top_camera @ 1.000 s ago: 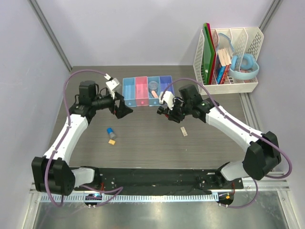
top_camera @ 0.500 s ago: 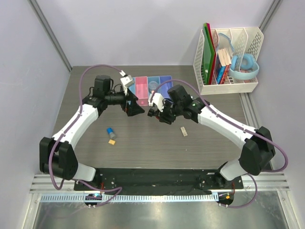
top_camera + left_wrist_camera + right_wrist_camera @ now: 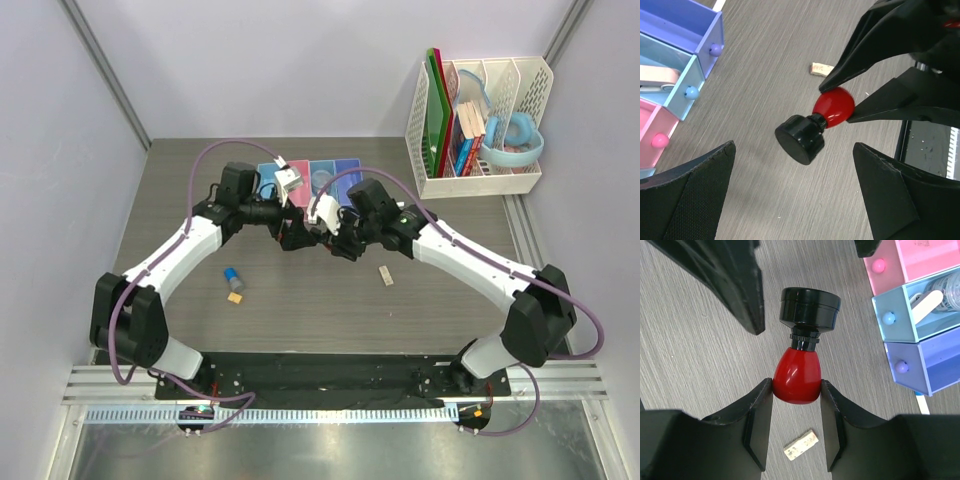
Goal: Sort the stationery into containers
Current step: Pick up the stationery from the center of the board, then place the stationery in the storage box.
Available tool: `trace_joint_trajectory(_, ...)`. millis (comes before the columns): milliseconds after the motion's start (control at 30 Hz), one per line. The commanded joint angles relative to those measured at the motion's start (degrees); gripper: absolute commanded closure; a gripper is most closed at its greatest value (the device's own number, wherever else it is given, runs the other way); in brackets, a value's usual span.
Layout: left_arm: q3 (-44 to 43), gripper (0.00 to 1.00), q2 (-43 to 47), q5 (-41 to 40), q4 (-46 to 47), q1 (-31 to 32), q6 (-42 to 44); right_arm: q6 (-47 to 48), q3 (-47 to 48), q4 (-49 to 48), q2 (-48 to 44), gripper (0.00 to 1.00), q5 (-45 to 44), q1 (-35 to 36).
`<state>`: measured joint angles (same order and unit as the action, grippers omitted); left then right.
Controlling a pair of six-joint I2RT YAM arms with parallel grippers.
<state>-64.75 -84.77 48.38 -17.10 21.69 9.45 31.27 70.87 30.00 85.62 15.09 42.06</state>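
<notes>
Red-black piece (image 3: 801, 347) sits pinched in right gripper (image 3: 796, 392); left gripper (image 3: 794, 150), spread wide, has swung in from the left to face its cap. We judge a handover is imminent.

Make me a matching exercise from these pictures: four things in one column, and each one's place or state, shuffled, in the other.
Things
1. red-black piece
2. beige eraser
3. blue-capped cylinder
4. left pincer

Places or states
A. open, holding nothing
B. lying beside the tiny yellow piece
C. clamped in the right pincer
D. lying alone on the table

Pairs: 1-C, 2-D, 3-B, 4-A
</notes>
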Motion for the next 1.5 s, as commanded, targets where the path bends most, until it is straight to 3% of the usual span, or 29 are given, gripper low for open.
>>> trace_joint_trajectory(0, -1.3, 0.0, -0.3, -2.8, 0.1, 0.6, 1.2, -0.8, 2.5, -1.1, -4.6, 0.65, -0.9, 0.6)
trace_joint_trajectory(333, -1.7, 0.0, -1.1, -5.8, 0.2, 0.9, 1.9, -1.4, 1.7, -0.1, -9.2, 0.64, -0.1, 0.9)
trace_joint_trajectory(1200, -0.6, 0.0, 6.8, -3.2, 1.6, 1.1, 1.4, -1.1, 0.2, -1.5, -6.3, 0.65, -2.3, 1.5)
trace_joint_trajectory(1467, 0.6, 0.0, 5.7, -8.6, 5.2, 1.2, 0.6, -1.6, 0.3, -1.4, -6.9, 0.65, -1.6, 2.0)
